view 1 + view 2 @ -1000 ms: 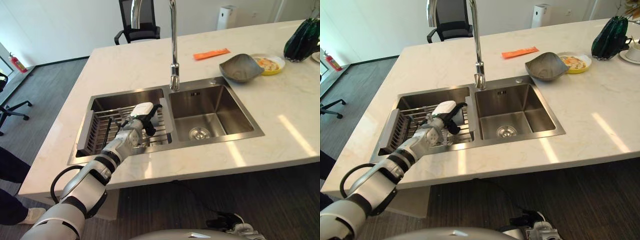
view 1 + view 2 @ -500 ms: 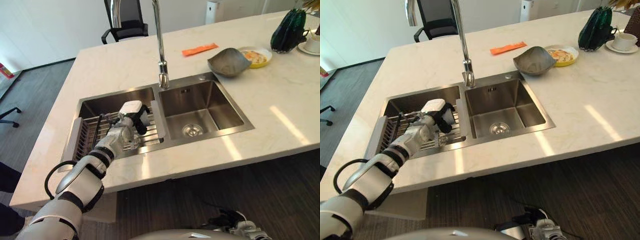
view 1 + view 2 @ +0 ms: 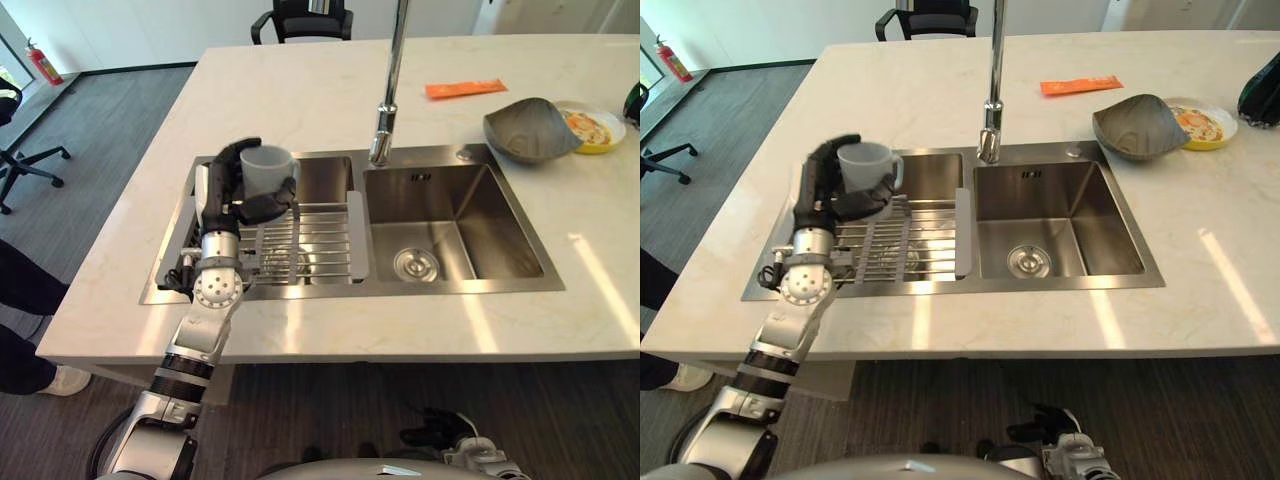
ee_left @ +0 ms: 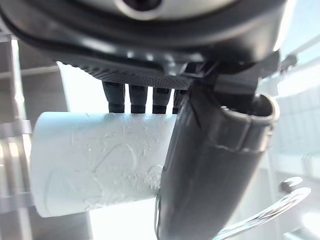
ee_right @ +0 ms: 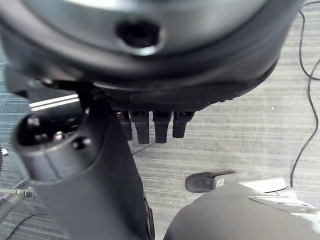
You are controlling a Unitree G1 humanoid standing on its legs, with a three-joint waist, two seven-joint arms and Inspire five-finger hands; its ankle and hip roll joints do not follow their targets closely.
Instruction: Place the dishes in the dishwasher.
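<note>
The left arm rose from the lower left with its forearm nearly upright, and the left hand (image 3: 228,190) was lifted above the left basin of the sink (image 3: 455,290). Its fingers (image 4: 135,97) curled round the far side of a white mug (image 3: 266,168), and the thumb (image 4: 210,165) crossed the near side, so the hand was closed on the mug. The mug was upright with its mouth upward and its handle (image 3: 898,172) turned toward the faucet (image 3: 388,90). It was held clear of the wire drying rack (image 3: 305,240) that lay in the left basin. A metal drain showed through the rack below the hand.

The right hand (image 5: 95,175) hung over the grey floor (image 5: 240,125), with its fingers short and straight and nothing in it.

On the white counter (image 3: 300,90), beyond the right basin, an orange packet (image 3: 465,89), a grey bowl (image 3: 527,131) and a yellow dish (image 3: 598,129) with food stood near the sink.

One second before, the left hand had been low in the left basin, reaching down onto the rack. Half a second before, it was in the same low place. The hand had since come up with the mug in its grasp. The camera had also shifted between these moments.
</note>
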